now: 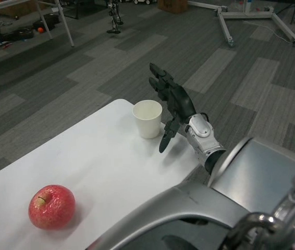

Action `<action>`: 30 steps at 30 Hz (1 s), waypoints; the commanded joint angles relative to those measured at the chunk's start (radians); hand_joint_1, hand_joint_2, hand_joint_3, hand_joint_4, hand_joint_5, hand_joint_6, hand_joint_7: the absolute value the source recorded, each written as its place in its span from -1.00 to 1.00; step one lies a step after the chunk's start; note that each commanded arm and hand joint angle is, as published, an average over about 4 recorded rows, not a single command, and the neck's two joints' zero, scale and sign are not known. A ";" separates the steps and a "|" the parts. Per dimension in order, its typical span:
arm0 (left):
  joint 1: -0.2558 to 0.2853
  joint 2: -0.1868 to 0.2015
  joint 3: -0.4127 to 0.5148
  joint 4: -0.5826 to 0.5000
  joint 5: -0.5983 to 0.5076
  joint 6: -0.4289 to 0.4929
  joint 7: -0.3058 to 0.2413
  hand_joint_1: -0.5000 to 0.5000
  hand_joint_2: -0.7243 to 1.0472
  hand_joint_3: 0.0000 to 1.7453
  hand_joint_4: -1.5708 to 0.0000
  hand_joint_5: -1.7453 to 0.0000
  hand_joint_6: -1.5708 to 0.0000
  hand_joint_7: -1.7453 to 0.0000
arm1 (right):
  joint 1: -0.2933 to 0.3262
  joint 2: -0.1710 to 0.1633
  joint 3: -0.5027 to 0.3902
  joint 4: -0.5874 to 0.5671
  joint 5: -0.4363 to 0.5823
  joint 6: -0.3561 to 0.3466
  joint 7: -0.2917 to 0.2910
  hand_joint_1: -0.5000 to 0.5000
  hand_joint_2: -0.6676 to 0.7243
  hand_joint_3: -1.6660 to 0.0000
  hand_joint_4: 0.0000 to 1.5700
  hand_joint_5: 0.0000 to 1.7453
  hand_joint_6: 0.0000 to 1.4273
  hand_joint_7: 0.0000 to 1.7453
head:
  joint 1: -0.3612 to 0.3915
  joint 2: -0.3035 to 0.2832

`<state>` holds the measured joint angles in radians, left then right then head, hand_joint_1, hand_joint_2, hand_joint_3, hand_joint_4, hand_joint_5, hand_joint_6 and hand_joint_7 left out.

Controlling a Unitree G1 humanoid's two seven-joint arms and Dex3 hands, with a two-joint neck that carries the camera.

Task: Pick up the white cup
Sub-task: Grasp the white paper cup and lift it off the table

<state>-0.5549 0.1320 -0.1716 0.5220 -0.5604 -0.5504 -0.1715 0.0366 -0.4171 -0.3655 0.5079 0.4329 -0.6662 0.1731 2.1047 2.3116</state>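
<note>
A white paper cup stands upright near the far corner of the white table. My right hand hovers just to the right of the cup, fingers spread and extended, thumb pointing down beside the cup's wall. It holds nothing and a narrow gap separates it from the cup. My left hand is out of view.
A red apple lies on the table's near left part. Beyond the table's far edge is grey carpet floor, with table legs at the back left and a white wheeled stand base at the back right.
</note>
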 commanded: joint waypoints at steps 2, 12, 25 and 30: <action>-0.011 0.000 -0.001 0.012 -0.001 0.000 0.003 -1.00 1.00 -0.95 1.00 0.88 1.00 0.92 | -0.014 0.025 -0.011 0.032 0.006 0.005 0.012 -0.92 1.00 1.00 -1.00 -1.00 -1.00 -0.98 | -0.004 -0.004; -0.006 -0.003 -0.001 0.010 0.001 0.000 0.003 -1.00 1.00 -0.90 1.00 0.88 1.00 0.92 | -0.051 0.080 -0.065 0.099 0.004 0.003 0.034 -0.92 1.00 1.00 -1.00 -1.00 -1.00 -1.00 | 0.001 -0.007; -0.001 -0.009 0.004 0.000 0.002 0.000 0.003 -1.00 1.00 -0.90 1.00 0.88 1.00 0.92 | -0.116 0.169 -0.125 0.122 0.001 0.003 0.042 -0.92 1.00 1.00 -1.00 -1.00 -1.00 -1.00 | 0.000 0.019; 0.003 -0.011 0.013 -0.006 0.003 0.000 0.003 -1.00 1.00 -0.90 1.00 0.88 1.00 0.92 | -0.143 0.210 -0.128 0.118 0.000 0.002 0.042 -0.92 1.00 1.00 -1.00 -1.00 -1.00 -1.00 | -0.008 0.024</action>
<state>-0.5547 0.1224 -0.1709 0.5270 -0.5599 -0.5504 -0.1715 -0.0771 -0.2238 -0.4876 0.6277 0.4326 -0.6651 0.2140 2.0985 2.3354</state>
